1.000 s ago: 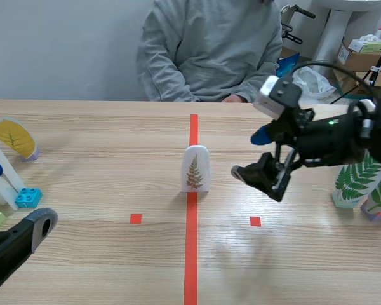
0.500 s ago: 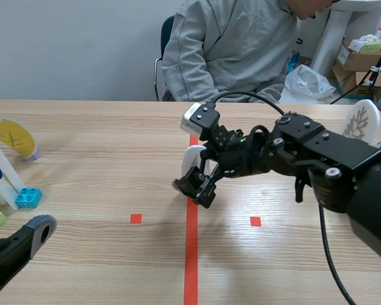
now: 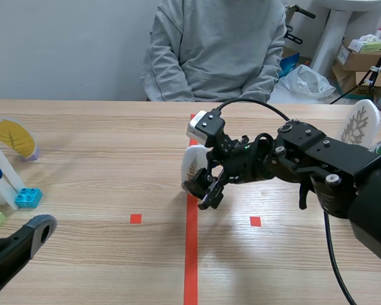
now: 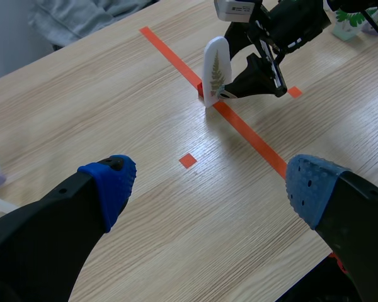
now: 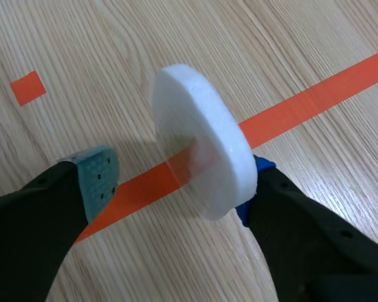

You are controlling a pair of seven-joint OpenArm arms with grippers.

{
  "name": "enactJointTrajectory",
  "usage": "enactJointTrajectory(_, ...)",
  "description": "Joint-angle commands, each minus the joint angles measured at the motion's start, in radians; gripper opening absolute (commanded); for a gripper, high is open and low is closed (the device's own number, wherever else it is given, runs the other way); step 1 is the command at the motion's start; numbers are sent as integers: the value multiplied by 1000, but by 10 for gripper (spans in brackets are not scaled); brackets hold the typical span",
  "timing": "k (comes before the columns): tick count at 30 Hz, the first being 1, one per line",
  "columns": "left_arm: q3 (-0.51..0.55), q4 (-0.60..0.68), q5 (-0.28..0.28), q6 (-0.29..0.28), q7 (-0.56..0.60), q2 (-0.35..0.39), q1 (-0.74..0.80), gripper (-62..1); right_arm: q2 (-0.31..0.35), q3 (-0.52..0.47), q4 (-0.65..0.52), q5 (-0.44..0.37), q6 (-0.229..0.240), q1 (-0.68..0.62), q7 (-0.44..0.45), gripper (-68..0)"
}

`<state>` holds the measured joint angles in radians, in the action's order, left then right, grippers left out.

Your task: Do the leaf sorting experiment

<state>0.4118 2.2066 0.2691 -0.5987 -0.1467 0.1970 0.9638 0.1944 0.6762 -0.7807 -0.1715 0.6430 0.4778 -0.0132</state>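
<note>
The right gripper (image 3: 201, 190) is at the middle of the light wooden bench (image 3: 82, 127). Its fingers stand wide astride the white foam card printed with a brown fern leaf (image 3: 191, 164), one pad touching it and the other apart. The card stands upright on the red tape line. The left gripper (image 4: 209, 184) hovers by the near-left corner, fingers spread wide.
</note>
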Motion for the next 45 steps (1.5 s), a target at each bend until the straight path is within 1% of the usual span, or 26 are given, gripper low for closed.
enactJointTrajectory(1, -7, 5, 11, 5, 14, -3, -3, -97, 2, -7, -26, -12, 0, 15, 28, -382)
enactJointTrajectory(4, -7, 5, 11, 5, 14, -3, -3, -97, 2, -7, -26, -12, 0, 15, 32, -445)
enactJointTrajectory(10, -7, 5, 11, 5, 14, -3, -3, -97, 2, -7, -26, -12, 0, 15, 32, -514)
enactJointTrajectory(15, -7, 5, 11, 5, 14, -3, -3, -97, 2, -7, -26, -12, 0, 15, 32, -591)
enactJointTrajectory(18, -7, 5, 11, 5, 14, -3, -3, -97, 2, -7, -26, -12, 0, 15, 32, -614)
enactJointTrajectory(21, -7, 5, 11, 5, 14, -3, -3, -97, 2, -7, -26, -12, 0, 16, 32, -618)
enactJointTrajectory(24, -7, 5, 11, 5, 14, -3, -3, -97, 2, -7, -26, -12, 0, 16, 30, -652)
enactJointTrajectory(28, -7, 5, 11, 5, 14, -3, -3, -97, 9, -8, -43, -16, 0, 14, 14, -656)
enactJointTrajectory(32, -7, 5, 11, 5, 14, -3, -3, -97, 50, -18, -136, -30, -3, -14, -31, -656)
enactJointTrajectory(33, -7, 5, 11, 5, 14, -3, -3, -97, 65, -26, -171, -52, -11, -31, -58, -656)
enactJointTrajectory(36, -7, 5, 11, 5, 15, -3, -3, -97, 107, -65, -275, -117, -56, -97, -139, -656)
enactJointTrajectory(39, -7, 5, 11, 5, 15, -3, -3, -97, 147, -139, -381, -136, -100, -190, -200, -656)
enactJointTrajectory(41, -7, 5, 11, 5, 15, -3, -3, -97, 171, -201, -452, -157, -105, -258, -230, -656)
enactJointTrajectory(45, -8, 5, 11, 4, 15, -3, -3, -97, 208, -336, -579, -182, -109, -398, -255, -656)
